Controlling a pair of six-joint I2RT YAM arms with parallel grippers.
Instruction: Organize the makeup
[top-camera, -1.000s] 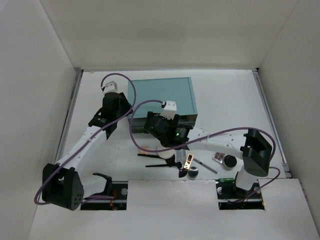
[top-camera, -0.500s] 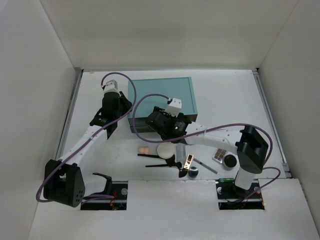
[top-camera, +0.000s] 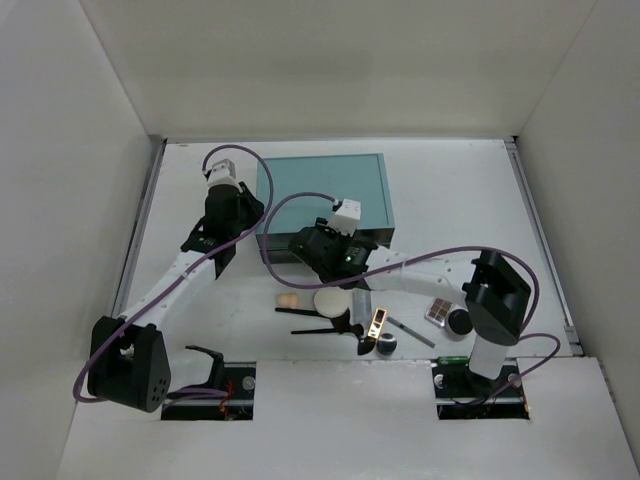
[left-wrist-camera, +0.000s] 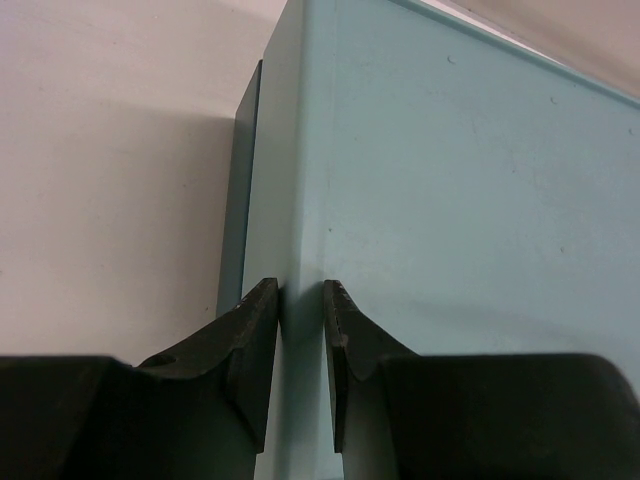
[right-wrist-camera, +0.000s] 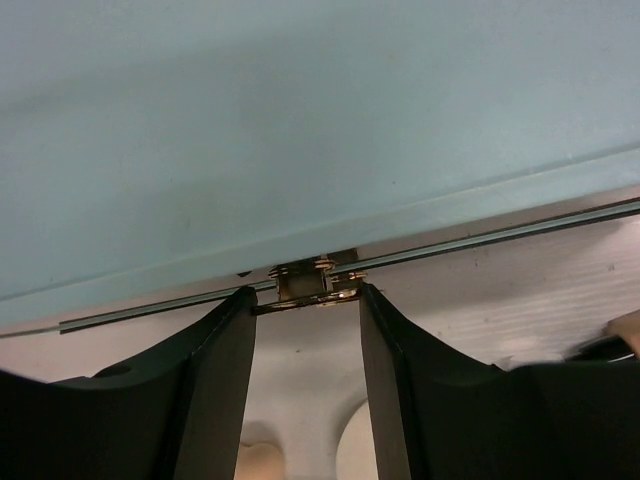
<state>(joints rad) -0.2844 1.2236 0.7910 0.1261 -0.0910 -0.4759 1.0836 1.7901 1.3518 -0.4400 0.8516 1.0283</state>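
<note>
Loosely scattered, the makeup (top-camera: 378, 322) lies on the table (top-camera: 450, 200) just behind the right gripper (right-wrist-camera: 305, 290), toward the arm bases. The peach sponge (top-camera: 288, 299), cream puff (top-camera: 328, 301) and black brushes (top-camera: 312, 312) are nearest it, the palette (top-camera: 438, 314) and black jar (top-camera: 459, 321) farther to its right. Its jaws straddle the gold knob (right-wrist-camera: 312, 280) of the teal drawer box (top-camera: 320, 190) and appear to pinch it. The left gripper (left-wrist-camera: 300, 290) sits closed on the box's left front corner.
</note>
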